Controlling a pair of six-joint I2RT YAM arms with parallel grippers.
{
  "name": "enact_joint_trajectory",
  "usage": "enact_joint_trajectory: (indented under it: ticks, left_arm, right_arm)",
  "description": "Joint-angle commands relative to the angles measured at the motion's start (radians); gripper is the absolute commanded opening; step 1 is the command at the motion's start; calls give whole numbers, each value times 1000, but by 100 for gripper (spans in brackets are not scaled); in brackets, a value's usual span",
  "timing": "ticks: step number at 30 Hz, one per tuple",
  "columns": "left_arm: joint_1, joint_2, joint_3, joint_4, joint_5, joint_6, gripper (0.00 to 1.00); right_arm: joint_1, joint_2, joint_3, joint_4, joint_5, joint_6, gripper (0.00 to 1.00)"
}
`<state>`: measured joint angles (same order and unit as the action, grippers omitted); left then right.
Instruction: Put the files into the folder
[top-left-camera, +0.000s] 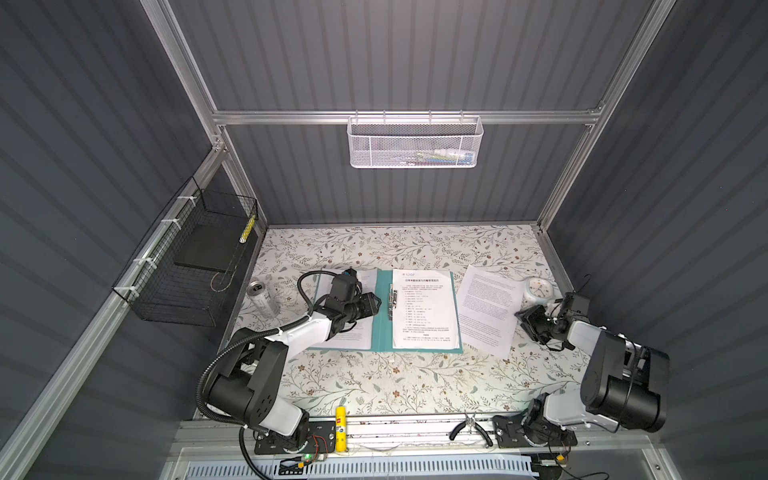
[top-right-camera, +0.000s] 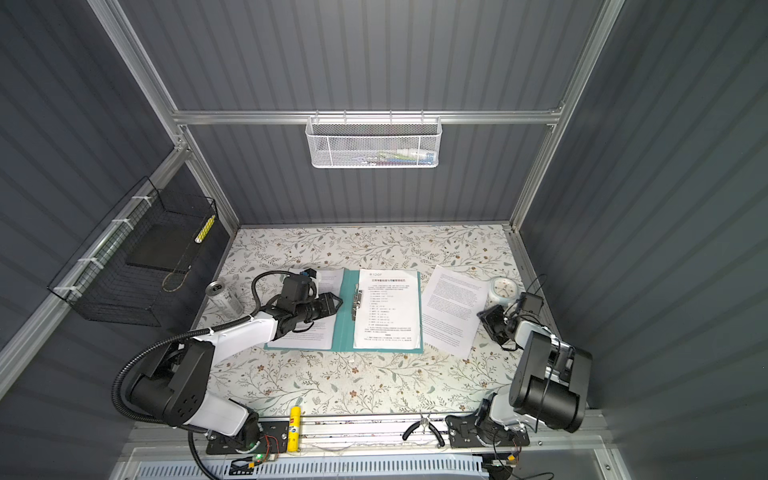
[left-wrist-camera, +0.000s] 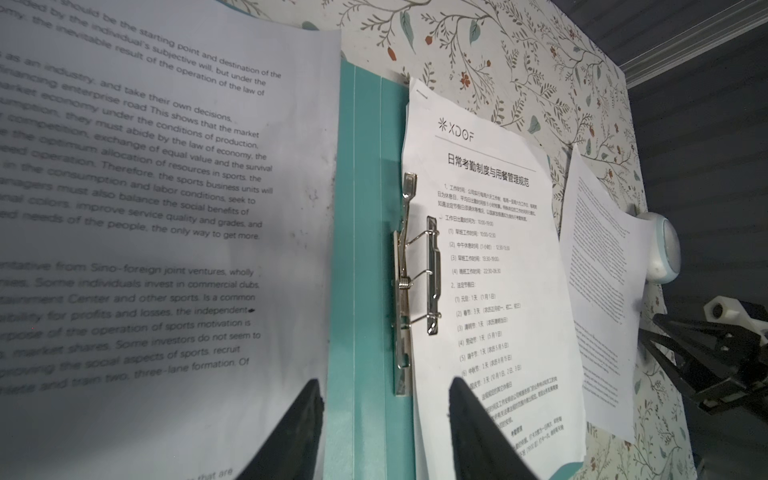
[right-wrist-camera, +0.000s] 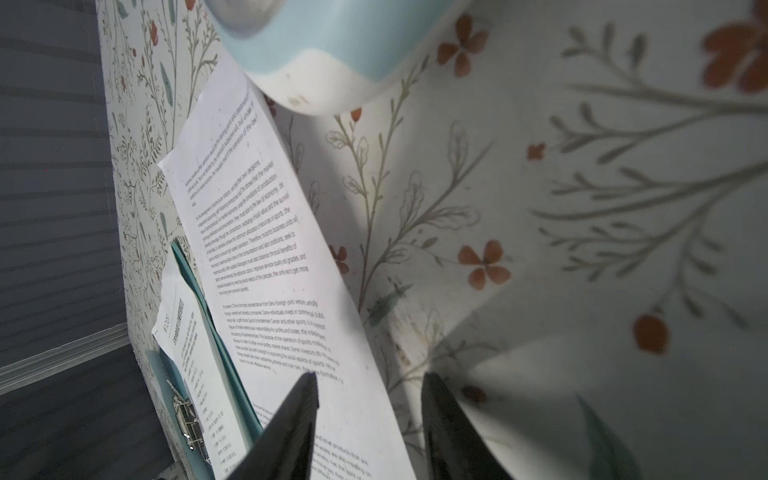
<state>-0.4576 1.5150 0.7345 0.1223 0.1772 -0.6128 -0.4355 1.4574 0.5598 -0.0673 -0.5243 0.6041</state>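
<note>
The teal folder (top-left-camera: 384, 332) lies open on the flowered table, its silver clip (left-wrist-camera: 415, 282) on the inner spine. A headed sheet (top-left-camera: 426, 307) rests on its right half, with its edge at the clip. Another printed sheet (left-wrist-camera: 166, 208) lies on the left half, partly under my left arm. A third sheet (top-left-camera: 486, 307) lies loose on the table, to the right of the folder. My left gripper (left-wrist-camera: 384, 386) hangs open over the spine, holding nothing. My right gripper (right-wrist-camera: 370, 378) is open at the loose sheet's right edge, one finger over paper, one over cloth.
A small pale-blue clock (top-left-camera: 536, 289) stands just to the right of the loose sheet. A drinks can (top-left-camera: 262, 297) lies left of the folder. A black wire basket (top-left-camera: 187, 266) hangs on the left wall and a white mesh basket (top-left-camera: 415, 141) on the back rail. A glue stick (top-left-camera: 340, 428) and pliers (top-left-camera: 469, 428) lie at the front edge.
</note>
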Motion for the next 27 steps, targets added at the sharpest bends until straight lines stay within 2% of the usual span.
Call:
enact_joint_trajectory:
  ticks: [1,10,27]
  left_arm:
    - [-4,5,-7,20,10,8,51]
    - [-4,-16,-18,30,12,13,52]
    - [-4,-24,-34,39,10,9,51]
  right_arm:
    - [-3,32,-10,34,-33,14,43]
    - [-3,98,-26,98,-93,36,41]
    - [-3,166,-41,185,-181,77,29]
